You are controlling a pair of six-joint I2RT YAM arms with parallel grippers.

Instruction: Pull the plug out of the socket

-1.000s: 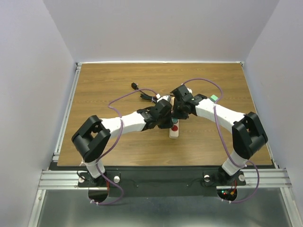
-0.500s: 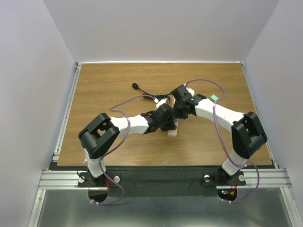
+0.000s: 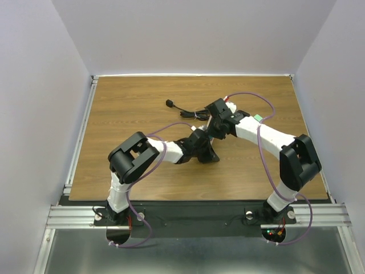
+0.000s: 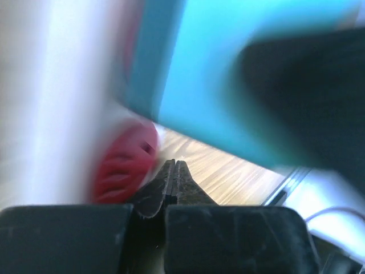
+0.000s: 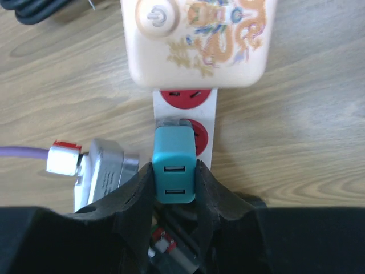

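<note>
left arm (image 3: 165,149), right arm (image 3: 268,137): white links, black joints | cables (image 3: 246,93): purple, looped | tag (image 3: 258,118): green | left pincer (image 4: 174,171), right pincer (image 5: 174,170): black

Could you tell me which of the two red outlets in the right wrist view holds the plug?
The outlet nearer the right gripper, under the teal plug; the other outlet shows bare.

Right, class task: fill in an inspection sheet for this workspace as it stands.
Surface: wood-grain table.
Job's things: beige strip tilted up off the table; teal plug at its second outlet, seating unclear.
Clutter: small green tag.
Grippers: right gripper shut on the plug; left gripper shut, close to the strip.
Cables: black cord bunched behind the strip; purple cables along both arms.
Surroundings: plain walls, metal rail.
</note>
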